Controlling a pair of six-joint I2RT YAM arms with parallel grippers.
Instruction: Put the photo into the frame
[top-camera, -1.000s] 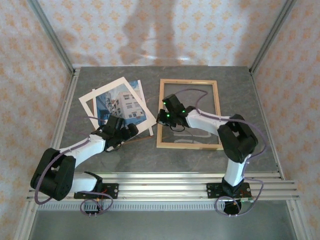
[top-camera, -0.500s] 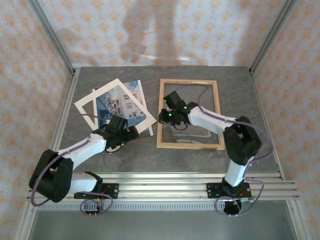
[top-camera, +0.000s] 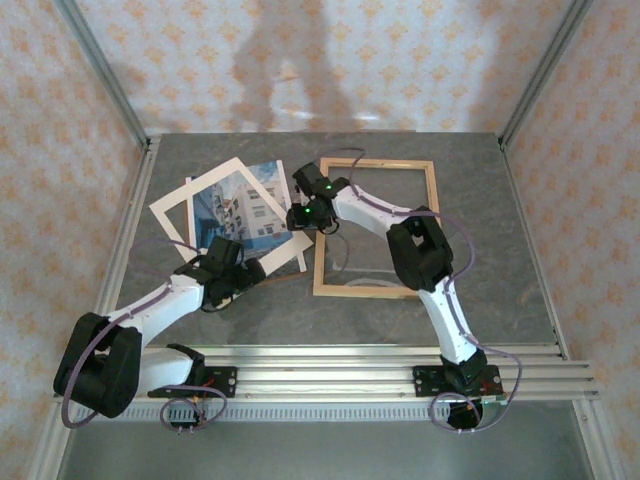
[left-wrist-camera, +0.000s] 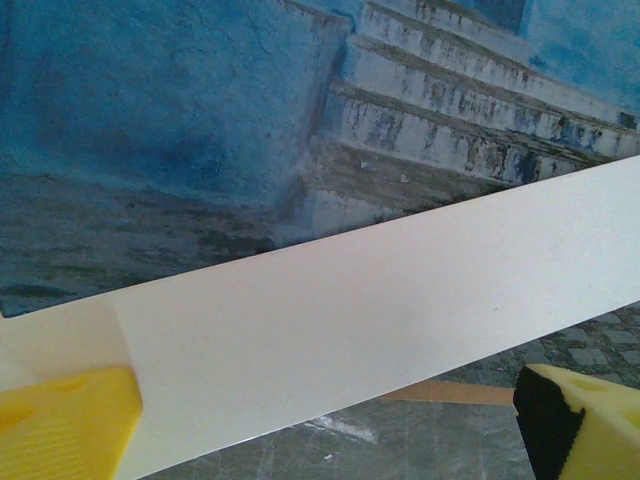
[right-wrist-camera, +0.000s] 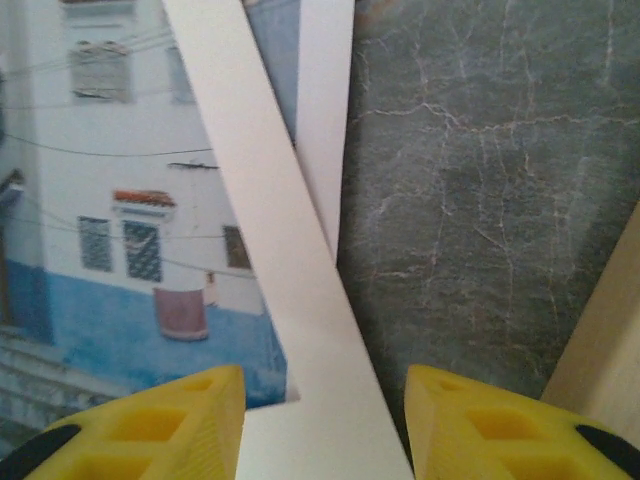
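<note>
The left arm (top-camera: 165, 300) and right arm (top-camera: 375, 212) are white tubes between bulky black joint housings, each on a black base (top-camera: 195, 380) with a lilac cable (top-camera: 150, 243) looping loosely alongside. Green lights (top-camera: 300, 212) glow on the right wrist. The left pincer (left-wrist-camera: 325, 420) has ribbed yellow fingers (left-wrist-camera: 65, 420), one black-padded; the right pincer (right-wrist-camera: 320, 425) has grid-pocketed yellow ones with black tips.

A cream-white mat (right-wrist-camera: 290, 260) lies askew on the grey marbled table (top-camera: 480, 190).
</note>
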